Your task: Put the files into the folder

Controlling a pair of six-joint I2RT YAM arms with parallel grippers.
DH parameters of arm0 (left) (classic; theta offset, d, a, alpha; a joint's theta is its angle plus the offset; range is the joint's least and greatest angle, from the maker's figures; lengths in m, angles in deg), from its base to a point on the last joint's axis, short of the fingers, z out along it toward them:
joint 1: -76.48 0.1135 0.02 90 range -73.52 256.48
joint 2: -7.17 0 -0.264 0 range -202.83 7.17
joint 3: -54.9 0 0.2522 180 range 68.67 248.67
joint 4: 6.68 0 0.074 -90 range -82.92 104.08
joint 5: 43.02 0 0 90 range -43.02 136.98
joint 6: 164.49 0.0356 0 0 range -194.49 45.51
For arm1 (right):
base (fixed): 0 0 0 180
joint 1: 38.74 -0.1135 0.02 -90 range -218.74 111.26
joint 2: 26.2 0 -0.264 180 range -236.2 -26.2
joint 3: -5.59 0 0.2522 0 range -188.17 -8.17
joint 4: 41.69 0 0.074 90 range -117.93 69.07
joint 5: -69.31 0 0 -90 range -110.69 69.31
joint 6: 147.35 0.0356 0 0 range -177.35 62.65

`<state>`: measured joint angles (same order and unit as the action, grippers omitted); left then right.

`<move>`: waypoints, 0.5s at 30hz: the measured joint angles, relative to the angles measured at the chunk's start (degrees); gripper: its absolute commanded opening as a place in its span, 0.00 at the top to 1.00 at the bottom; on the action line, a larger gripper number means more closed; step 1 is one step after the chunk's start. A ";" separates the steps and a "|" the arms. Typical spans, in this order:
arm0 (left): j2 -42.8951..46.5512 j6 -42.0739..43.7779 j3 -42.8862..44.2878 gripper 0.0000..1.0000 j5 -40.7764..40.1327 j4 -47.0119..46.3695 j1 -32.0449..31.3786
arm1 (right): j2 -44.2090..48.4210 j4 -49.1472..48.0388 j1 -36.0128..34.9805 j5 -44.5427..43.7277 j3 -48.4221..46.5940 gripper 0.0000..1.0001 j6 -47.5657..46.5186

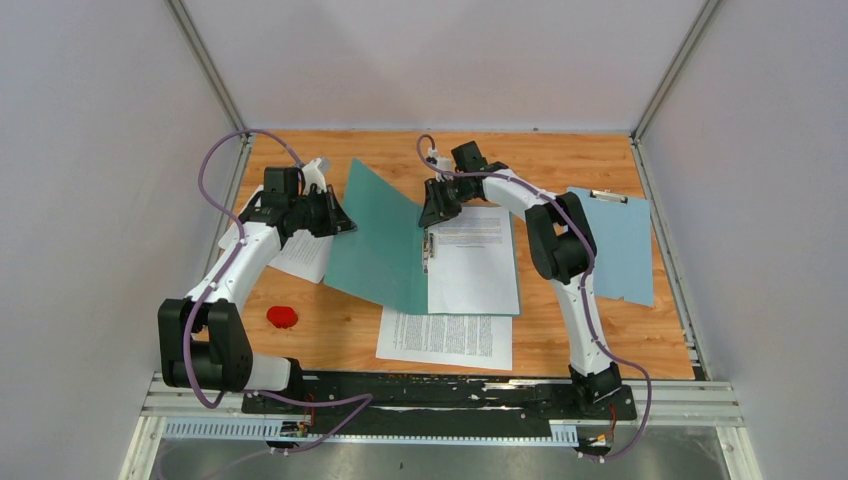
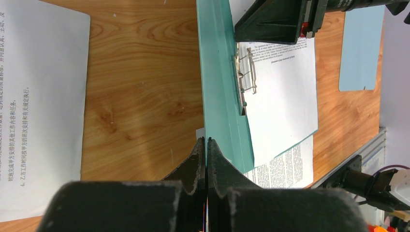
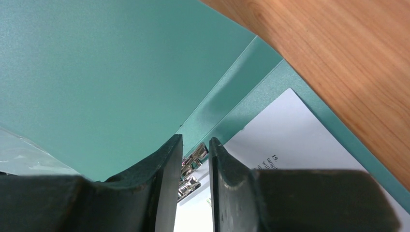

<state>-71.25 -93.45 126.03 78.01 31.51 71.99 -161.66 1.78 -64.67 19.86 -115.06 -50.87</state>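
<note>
Top external, mid-frame: left gripper seems clamped on the raised cover edge of the folder; right gripper, jaws narrowly apart, hovers over the fastener beside the files.

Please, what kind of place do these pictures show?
Probably a robot test cell in a laboratory: a wooden table boxed in by plain white panels, two arms bolted to a metal rail, and office props such as a teal folder and printed sheets.

White arms, purple cables, blk L hand, R hand
</note>
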 measured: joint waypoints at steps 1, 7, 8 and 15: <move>0.00 0.00 0.00 1.00 0.00 0.00 0.00 | 0.00 0.04 -0.02 0.13 0.02 0.73 -0.17; 0.00 0.00 0.00 1.00 -0.02 0.00 0.00 | 0.57 0.42 -0.50 1.55 1.01 0.73 -1.62; 0.00 0.00 0.00 1.00 0.00 0.00 0.02 | 1.18 0.81 -0.76 1.66 1.73 0.73 -2.05; 0.11 -0.02 -0.11 1.00 0.00 0.39 0.00 | 10.38 0.85 -4.13 1.51 11.82 0.68 -4.46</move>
<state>-71.14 -93.47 125.92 78.01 31.90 71.99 -151.28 2.64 -68.80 21.37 -103.24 -55.33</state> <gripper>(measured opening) 0.009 0.299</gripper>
